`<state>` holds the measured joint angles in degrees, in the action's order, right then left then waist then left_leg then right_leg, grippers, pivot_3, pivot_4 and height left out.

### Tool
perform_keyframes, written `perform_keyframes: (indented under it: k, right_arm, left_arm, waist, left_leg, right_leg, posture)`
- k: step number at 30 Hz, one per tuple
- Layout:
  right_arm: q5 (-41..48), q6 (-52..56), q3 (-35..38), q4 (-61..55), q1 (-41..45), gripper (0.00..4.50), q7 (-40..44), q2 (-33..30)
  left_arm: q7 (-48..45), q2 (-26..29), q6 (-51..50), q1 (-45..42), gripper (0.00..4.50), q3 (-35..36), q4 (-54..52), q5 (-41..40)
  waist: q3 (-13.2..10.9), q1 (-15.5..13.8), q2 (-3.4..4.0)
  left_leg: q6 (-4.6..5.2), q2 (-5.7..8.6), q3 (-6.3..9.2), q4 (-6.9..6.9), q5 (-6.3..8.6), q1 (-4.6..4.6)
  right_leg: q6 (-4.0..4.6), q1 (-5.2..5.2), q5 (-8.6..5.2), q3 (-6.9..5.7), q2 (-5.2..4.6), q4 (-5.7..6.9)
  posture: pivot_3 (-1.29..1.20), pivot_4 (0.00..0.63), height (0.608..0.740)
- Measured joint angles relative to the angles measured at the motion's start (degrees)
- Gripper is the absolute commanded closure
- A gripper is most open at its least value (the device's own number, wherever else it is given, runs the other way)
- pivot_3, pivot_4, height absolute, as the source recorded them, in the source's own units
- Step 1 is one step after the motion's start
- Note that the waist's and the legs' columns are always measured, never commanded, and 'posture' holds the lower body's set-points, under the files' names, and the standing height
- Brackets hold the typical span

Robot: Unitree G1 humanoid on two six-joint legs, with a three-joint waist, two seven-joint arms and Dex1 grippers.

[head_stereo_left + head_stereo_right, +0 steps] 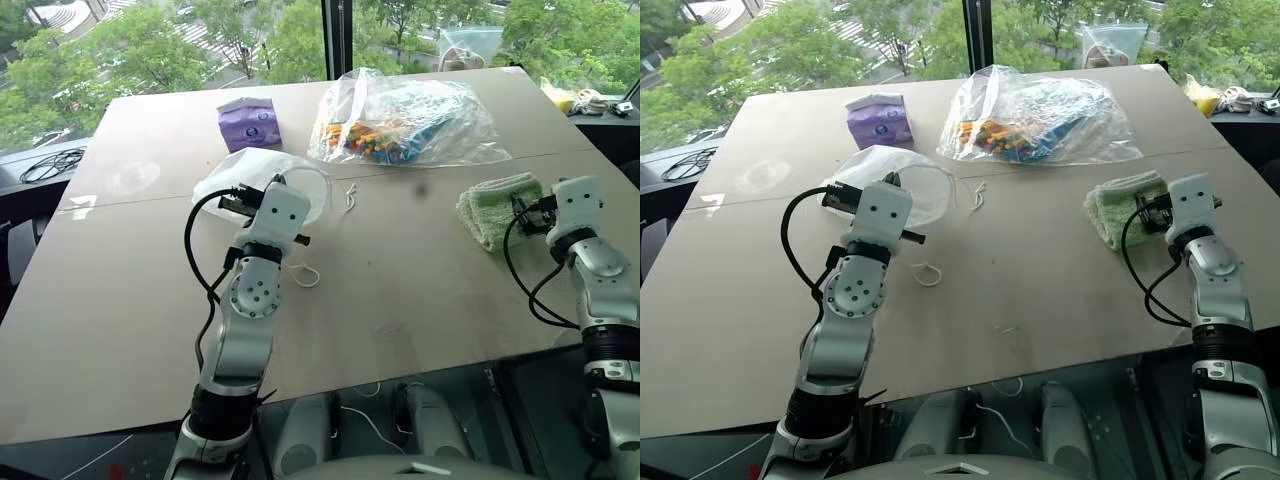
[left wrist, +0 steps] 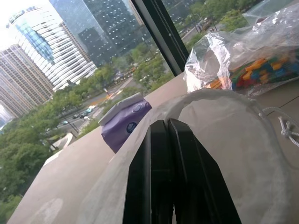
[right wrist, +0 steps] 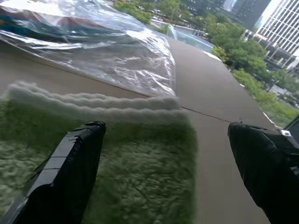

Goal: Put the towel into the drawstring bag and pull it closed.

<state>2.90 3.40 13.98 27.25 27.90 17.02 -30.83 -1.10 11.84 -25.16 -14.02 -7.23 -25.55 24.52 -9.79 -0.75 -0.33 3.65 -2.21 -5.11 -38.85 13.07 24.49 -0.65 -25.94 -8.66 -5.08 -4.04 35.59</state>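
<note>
The drawstring bag (image 1: 258, 172), thin white fabric, lies left of the table's middle with its mouth arched open. My left gripper (image 1: 230, 201) is shut on the bag's near edge; in the left wrist view its fingers (image 2: 159, 154) press together with white fabric on both sides. A thin white cord (image 1: 305, 275) trails toward the front. The light green towel (image 1: 492, 206) lies folded near the table's right side. My right gripper (image 1: 527, 214) stands open right at the towel, and in the right wrist view its left finger is over the fluffy cloth (image 3: 140, 177) and its right one past the edge, over bare table.
A clear crinkly plastic bag of colourful sticks (image 1: 400, 120) lies behind both things, close to the towel. A purple packet (image 1: 248, 123) sits behind the drawstring bag. Small items (image 1: 585, 98) lie at the far right corner. The table's right edge (image 1: 600, 200) runs just beside my right arm.
</note>
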Motion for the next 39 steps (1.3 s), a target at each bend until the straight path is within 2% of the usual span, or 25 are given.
perform_keyframes:
  k: [8, 12, 17, 22, 23, 24, 29, 31, 32, 36, 39]
  right_arm:
    - [17.82, 31.46, 8.44, 2.03, 6.9, 0.0, 5.45, 4.15]
    - [24.74, 41.05, 10.55, 2.65, 9.29, 0.0, 11.25, 4.17]
    - [26.06, 44.0, 7.12, 2.95, 9.77, 0.0, 17.42, 4.3]
    - [23.0, 42.19, 2.85, 3.46, 10.65, 0.0, 18.81, 5.6]
    - [22.08, 41.1, 2.36, 4.7, 11.45, 0.56, 18.78, 6.19]
    - [21.07, 39.83, 2.08, 6.0, 12.05, 0.81, 18.42, 6.64]
    - [18.13, 35.66, 1.75, 11.51, 14.46, 3.15, 17.24, 7.55]
    - [17.94, 34.57, 1.77, 12.65, 14.71, 4.16, 17.51, 8.64]
    - [17.94, 34.25, 1.77, 12.73, 14.77, 4.49, 17.69, 8.81]
    - [19.43, 35.52, 2.31, 11.27, 14.18, 4.49, 18.99, 9.34]
    - [23.61, 40.31, 4.32, 7.33, 13.05, 4.49, 20.18, 10.94]
  left_arm:
    - [-0.12, -0.82, 0.35, -0.34, 4.47, 0.08, 1.93, -0.06]
    - [-0.43, -0.82, 0.57, -0.34, 4.47, 0.12, 2.09, -0.06]
    - [-0.42, -0.81, 0.57, -0.33, 4.47, 0.22, 2.09, 0.1]
    - [-0.41, -0.75, 0.55, -0.19, 4.47, 0.51, 2.07, 0.21]
    - [-0.43, -0.72, 0.55, 0.02, 4.5, 0.49, 2.06, 0.28]
    - [-0.43, -0.72, 0.55, 0.2, 4.5, 0.44, 2.06, 0.29]
    - [-0.46, -1.46, 0.38, 0.49, 4.5, 0.93, 2.06, -0.27]
    - [-1.39, -3.13, 0.15, 0.17, 4.5, 2.38, 2.06, -3.03]
    - [-2.58, -3.4, 0.23, -0.14, 4.5, 2.74, 2.06, -4.91]
    - [-6.96, -4.08, 0.27, -0.51, 4.5, 3.7, 2.05, -11.56]
    - [-9.75, -5.35, -1.02, -0.83, 4.5, 6.61, 2.04, -17.86]
  waist:
    - [0.03, 0.65, -0.04]
    - [0.07, 1.7, -0.13]
    - [0.09, 1.96, -0.16]
    - [0.33, 2.92, -0.56]
    - [0.37, 3.23, -0.63]
    - [0.42, 3.38, -0.7]
    - [0.42, 3.49, -0.77]
    - [0.42, 3.48, -0.77]
    - [0.42, 3.48, -0.77]
    - [0.41, 3.49, -0.76]
    - [0.39, 3.45, -0.74]
  left_leg:
    - [0.0, -0.07, -0.04, 0.0, 0.01, -0.33]
    - [0.0, -0.1, -0.04, 0.0, 0.01, -0.36]
    - [0.0, -0.16, -0.02, 0.01, 0.01, -0.42]
    - [-0.02, -0.3, -0.02, 0.06, 0.02, -0.55]
    - [-0.03, -0.32, -0.03, 0.08, 0.03, -0.62]
    - [-0.09, -0.34, -0.01, 0.08, 0.06, -0.69]
    - [-0.28, -0.42, 0.23, 0.08, 0.17, -0.78]
    - [-0.28, -0.48, 0.35, 0.08, 0.18, -0.78]
    - [-0.28, -0.49, 0.39, 0.08, 0.18, -0.79]
    - [-0.28, -0.51, 0.48, 0.13, 0.18, -0.78]
    - [-0.26, -0.5, 0.48, 0.31, 0.16, -0.76]
  right_leg:
    - [0.01, 0.21, 0.0, 0.07, 0.05, 0.18]
    - [0.01, 0.21, 0.0, 0.07, 0.06, 0.18]
    - [0.01, 0.22, 0.0, 0.06, 0.13, 0.18]
    - [0.01, 0.29, -0.01, 0.06, 0.22, 0.18]
    - [0.01, 0.29, -0.01, 0.07, 0.23, 0.18]
    - [0.01, 0.29, -0.01, 0.07, 0.25, 0.18]
    - [0.01, 0.26, -0.01, 0.05, 0.4, 0.18]
    - [0.01, 0.25, -0.01, 0.04, 0.38, 0.18]
    - [0.01, 0.24, -0.01, 0.03, 0.4, 0.18]
    - [0.02, 0.16, -0.01, 0.01, 0.48, 0.18]
    - [0.03, 0.05, 0.01, 0.06, 0.76, 0.18]
  posture:
    - [0.0, 0.15, 0.74]
    - [0.0, 0.15, 0.74]
    - [0.0, 0.15, 0.74]
    - [0.0, 0.15, 0.74]
    - [0.0, 0.15, 0.74]
    - [0.0, 0.15, 0.74]
    - [0.0, 0.15, 0.74]
    - [0.0, 0.15, 0.74]
    - [0.0, 0.15, 0.74]
    - [0.0, 0.15, 0.74]
    - [0.0, 0.15, 0.74]
